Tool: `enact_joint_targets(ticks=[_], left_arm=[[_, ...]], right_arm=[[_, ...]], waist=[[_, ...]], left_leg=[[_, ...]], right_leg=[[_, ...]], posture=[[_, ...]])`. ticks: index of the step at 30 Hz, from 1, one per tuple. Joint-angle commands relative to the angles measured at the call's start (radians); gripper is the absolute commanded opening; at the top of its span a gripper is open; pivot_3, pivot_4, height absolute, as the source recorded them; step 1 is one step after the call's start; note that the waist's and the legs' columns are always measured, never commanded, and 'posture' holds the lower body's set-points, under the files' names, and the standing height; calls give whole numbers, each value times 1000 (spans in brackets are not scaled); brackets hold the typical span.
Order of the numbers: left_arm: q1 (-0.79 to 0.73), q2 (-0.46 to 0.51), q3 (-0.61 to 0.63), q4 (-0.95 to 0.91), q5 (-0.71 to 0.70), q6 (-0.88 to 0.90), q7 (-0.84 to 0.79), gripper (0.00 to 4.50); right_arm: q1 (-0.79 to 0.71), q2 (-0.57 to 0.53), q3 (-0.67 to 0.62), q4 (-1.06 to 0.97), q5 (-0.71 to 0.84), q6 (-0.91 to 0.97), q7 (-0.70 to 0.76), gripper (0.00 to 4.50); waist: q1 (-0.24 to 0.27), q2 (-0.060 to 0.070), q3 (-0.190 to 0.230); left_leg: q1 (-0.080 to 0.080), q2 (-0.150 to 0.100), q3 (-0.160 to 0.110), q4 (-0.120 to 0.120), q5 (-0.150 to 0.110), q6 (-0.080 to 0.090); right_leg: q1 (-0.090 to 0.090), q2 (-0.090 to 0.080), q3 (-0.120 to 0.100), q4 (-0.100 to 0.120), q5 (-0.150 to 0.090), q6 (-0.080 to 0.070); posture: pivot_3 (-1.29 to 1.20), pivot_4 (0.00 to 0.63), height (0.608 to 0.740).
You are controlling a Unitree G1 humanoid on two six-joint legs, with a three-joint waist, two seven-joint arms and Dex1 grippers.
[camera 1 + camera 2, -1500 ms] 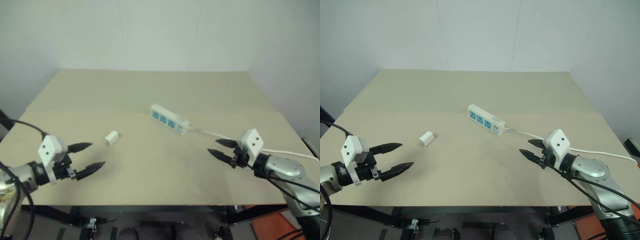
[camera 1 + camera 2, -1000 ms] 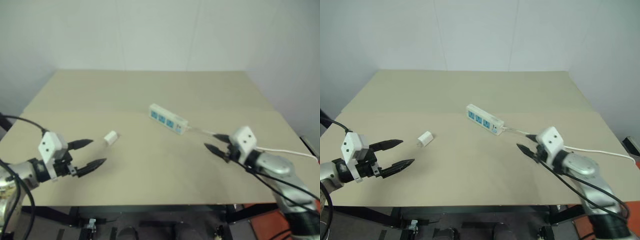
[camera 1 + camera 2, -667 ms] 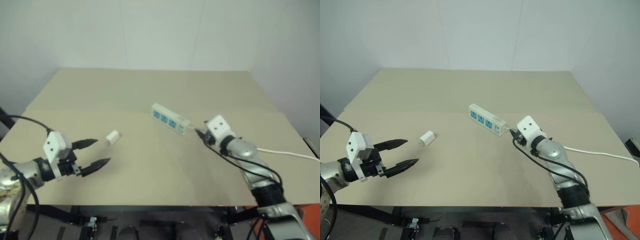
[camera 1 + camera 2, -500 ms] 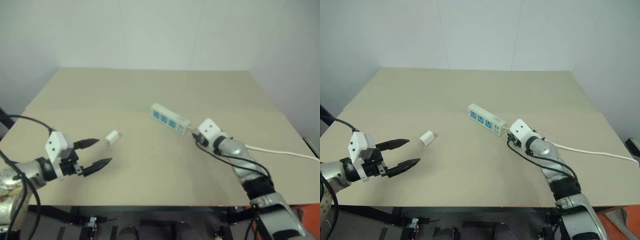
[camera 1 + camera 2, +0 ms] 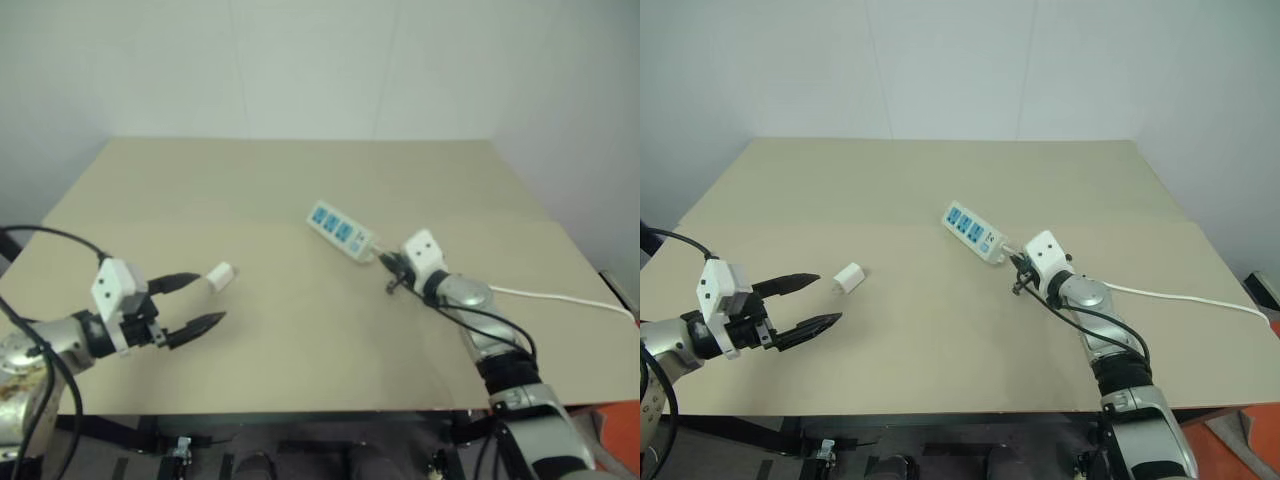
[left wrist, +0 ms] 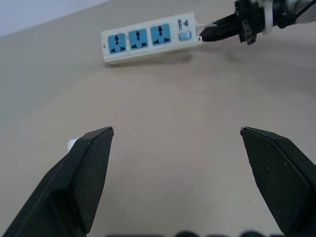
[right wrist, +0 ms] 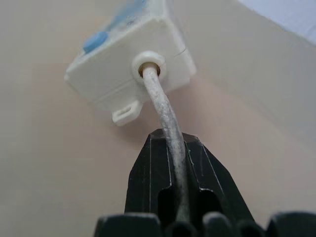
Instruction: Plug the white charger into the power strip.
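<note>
Right end effector [image 5: 1018, 276] clamped on the thin white cord [image 7: 165, 111] just behind the long white power strip with three blue sockets [image 5: 975, 232], left end effector [image 5: 812, 303] spread wide near the small white rounded charger [image 5: 848, 278] lying on the beige worktop [image 5: 940, 330]

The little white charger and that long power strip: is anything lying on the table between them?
No. In the head views, only bare table separates the white charger from the power strip.

Beige table [image 5: 940, 180] against plain white walls [image 5: 940, 60]
</note>
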Motion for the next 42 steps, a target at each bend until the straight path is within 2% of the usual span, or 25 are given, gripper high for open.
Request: enact_joint_targets(ticks=[1,5,8,13,20,21,25,28,31,36,42], left_arm=[[-15,12,4,-17,-15,-4,-8,4500],[-17,16,-1,-14,-15,-3,-14,4500],[-19,16,-6,-18,-14,0,-14,4500],[-23,22,-3,-18,-18,7,-18,4500],[-52,21,0,-24,-52,32,-18,4500],[-60,22,-4,-20,-55,33,-24,4500],[-91,21,-21,-4,-63,36,-35,4500],[-108,21,-32,6,-68,38,-45,4500],[-123,23,-37,19,-83,43,-68,4500],[-136,26,-42,26,-85,47,-84,4500],[-135,30,-41,17,-84,47,-86,4500]], right_arm=[[19,-15,-105,-231,248,237,108,7],[99,-78,-85,-332,315,372,207,7],[152,-138,-9,-351,271,416,254,7],[167,-194,77,-374,209,463,262,1727],[155,-272,85,-414,162,475,269,4234],[162,-294,79,-425,145,463,264,4465],[201,-343,35,-482,83,435,187,4465],[223,-291,-47,-543,130,467,119,4465],[257,-145,-96,-630,158,452,-5,4465],[288,71,-69,-689,123,408,-172,4465],[311,159,69,-526,-66,206,-291,4465]], waist=[[0,0,0],[2,0,0],[4,0,0],[3,0,0],[15,0,0],[17,0,0],[18,0,0],[16,0,0],[8,0,0],[12,0,0],[14,0,0]], left_leg=[[0,0,0,0,0,0],[0,0,-1,0,0,0],[1,0,0,0,0,0],[1,0,1,1,0,0],[1,0,1,1,0,0],[0,-1,0,1,0,0],[-1,-1,0,1,0,0],[-1,-1,0,1,0,0],[-1,0,0,1,0,0],[0,2,0,1,0,0],[0,2,0,1,0,0]], right_leg=[[0,0,0,0,0,0],[1,0,-1,-1,0,0],[0,0,-1,-1,-4,6],[0,0,0,0,-4,6],[0,0,0,-1,-4,7],[0,0,0,-1,-4,7],[0,0,-1,-1,-5,7],[-1,0,-1,-1,-5,7],[-1,1,0,-1,-4,7],[-1,3,0,0,-4,7],[-1,3,0,-1,-4,6]], posture=[[0,150,740],[0,150,740],[0,150,740],[0,150,740],[0,150,740],[0,150,740],[0,150,740],[0,150,740],[0,150,740],[0,150,740],[0,150,740]])
